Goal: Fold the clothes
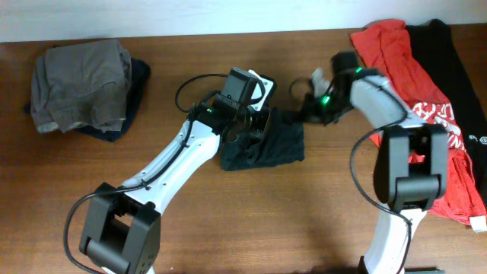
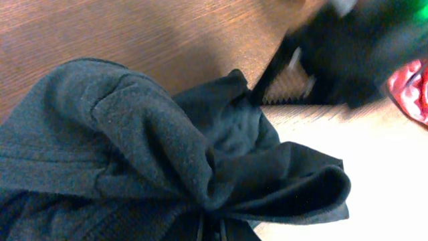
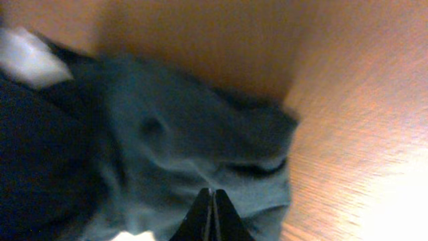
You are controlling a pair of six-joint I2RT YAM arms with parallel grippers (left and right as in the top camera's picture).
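Observation:
A dark teal garment [image 1: 262, 146] lies crumpled at the table's middle. My left gripper [image 1: 256, 122] is at its upper left part. In the left wrist view the jaws [image 2: 212, 231] are shut on a bunched fold of the garment [image 2: 134, 134]. My right gripper [image 1: 302, 114] is at the garment's upper right corner. In the right wrist view its fingertips [image 3: 212, 199] are pressed together against the cloth [image 3: 174, 140], and the wrinkles run toward them. The right gripper [image 2: 334, 60] shows blurred in the left wrist view.
A folded stack, a grey-brown garment [image 1: 80, 84] on a dark navy one [image 1: 135, 95], lies at the back left. A red garment [image 1: 411, 84] and a black garment [image 1: 453, 76] lie spread at the right edge. The table [image 1: 266, 221] is brown wood.

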